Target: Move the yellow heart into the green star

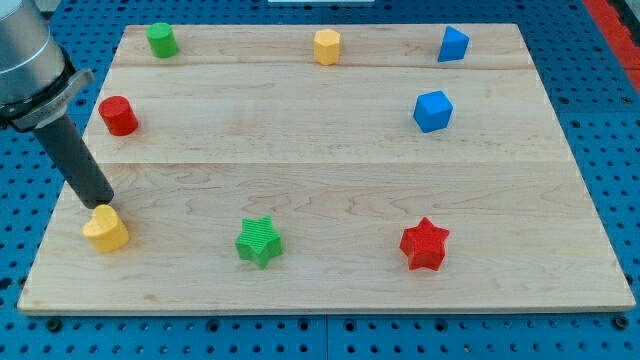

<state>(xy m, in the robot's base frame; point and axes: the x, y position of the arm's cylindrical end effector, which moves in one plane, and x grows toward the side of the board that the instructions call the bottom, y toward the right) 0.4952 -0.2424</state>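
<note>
The yellow heart lies near the board's lower left corner. The green star lies to its right, along the view's bottom, well apart from it. My tip is at the heart's upper edge, touching or almost touching it. The dark rod slants up to the view's upper left.
A red star lies at the lower right. A red cylinder is at the left, a green cylinder at the top left, a yellow hexagon at the top middle. Two blue blocks are at the upper right. The wooden board rests on a blue perforated table.
</note>
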